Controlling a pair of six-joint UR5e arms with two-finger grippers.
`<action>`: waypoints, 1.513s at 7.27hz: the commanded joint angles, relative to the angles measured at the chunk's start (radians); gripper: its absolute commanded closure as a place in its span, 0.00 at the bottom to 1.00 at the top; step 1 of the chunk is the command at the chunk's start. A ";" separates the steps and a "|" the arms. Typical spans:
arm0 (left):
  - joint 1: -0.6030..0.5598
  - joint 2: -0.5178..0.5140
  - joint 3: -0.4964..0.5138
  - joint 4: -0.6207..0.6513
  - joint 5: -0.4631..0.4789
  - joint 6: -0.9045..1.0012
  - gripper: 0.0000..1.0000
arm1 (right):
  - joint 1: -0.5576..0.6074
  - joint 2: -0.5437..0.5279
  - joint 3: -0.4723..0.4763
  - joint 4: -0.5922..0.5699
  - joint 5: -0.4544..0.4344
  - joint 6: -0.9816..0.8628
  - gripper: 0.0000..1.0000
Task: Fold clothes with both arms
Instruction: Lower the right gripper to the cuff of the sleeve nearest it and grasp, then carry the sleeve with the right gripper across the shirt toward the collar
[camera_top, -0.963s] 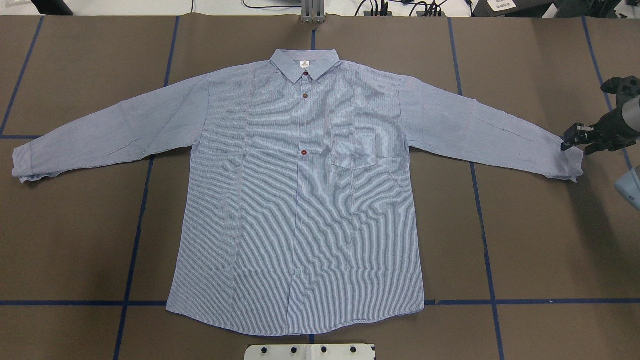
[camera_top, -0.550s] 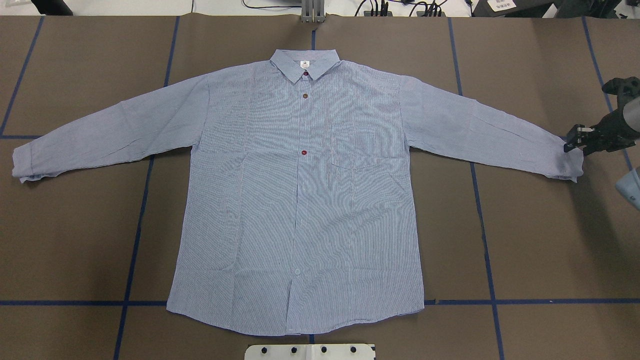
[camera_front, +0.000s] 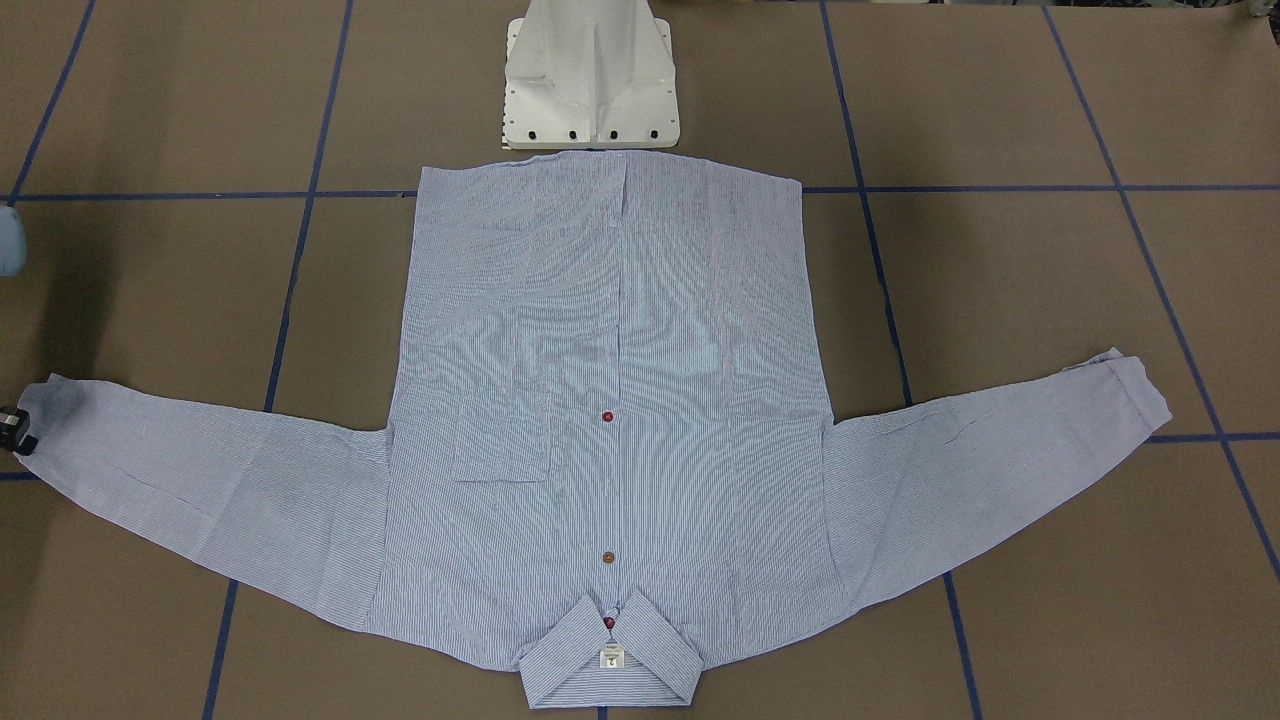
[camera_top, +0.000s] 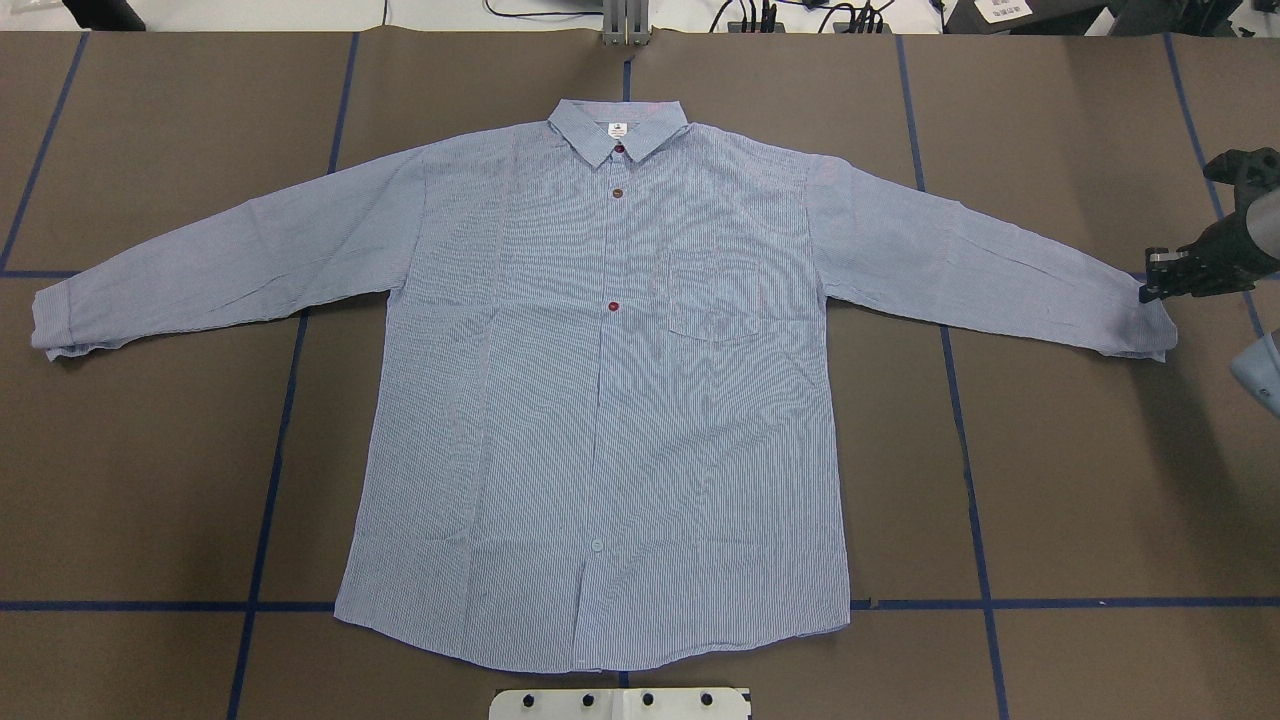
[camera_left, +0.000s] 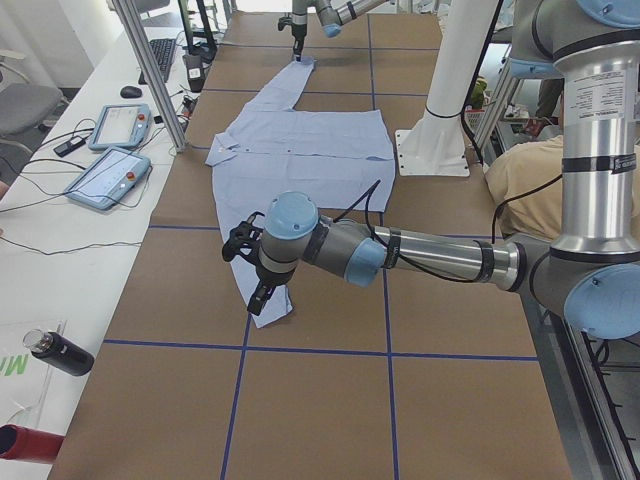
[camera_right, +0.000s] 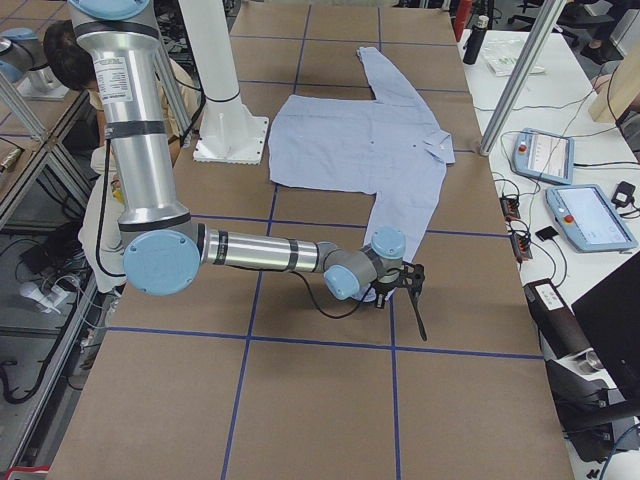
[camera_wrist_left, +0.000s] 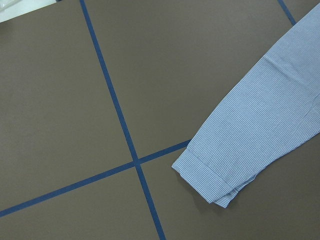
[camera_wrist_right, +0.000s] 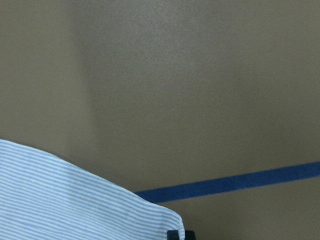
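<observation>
At the left cuff (camera_top: 60, 320) the left fingers (camera_left: 258, 297) hang well above the sleeve end, likely lining up a grasp. They are wide open. The shirt (camera_top: 600, 400) lies flat, front up, mid-bench (camera_top: 150, 480), with sleeves spread wide — laid out for a first fold. At the right cuff (camera_top: 1135, 320) the right fingers (camera_top: 1152, 285) look clenched on its corner — probably to carry that sleeve inward.

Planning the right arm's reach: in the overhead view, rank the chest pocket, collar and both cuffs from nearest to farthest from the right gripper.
From the right gripper:
1. Right-end cuff, just beside it.
2. Chest pocket, a little right of centre.
3. Collar, top centre.
4. Left-end cuff, at the opposite end.
</observation>
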 joint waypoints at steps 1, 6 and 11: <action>0.000 0.000 -0.006 0.000 0.000 0.000 0.01 | 0.016 0.001 0.086 -0.010 0.020 0.005 1.00; 0.000 0.009 -0.053 0.001 -0.002 0.000 0.01 | -0.105 0.317 0.215 -0.182 0.008 0.456 1.00; 0.001 0.009 -0.058 0.000 0.000 0.000 0.01 | -0.335 0.702 0.096 -0.281 -0.260 0.585 1.00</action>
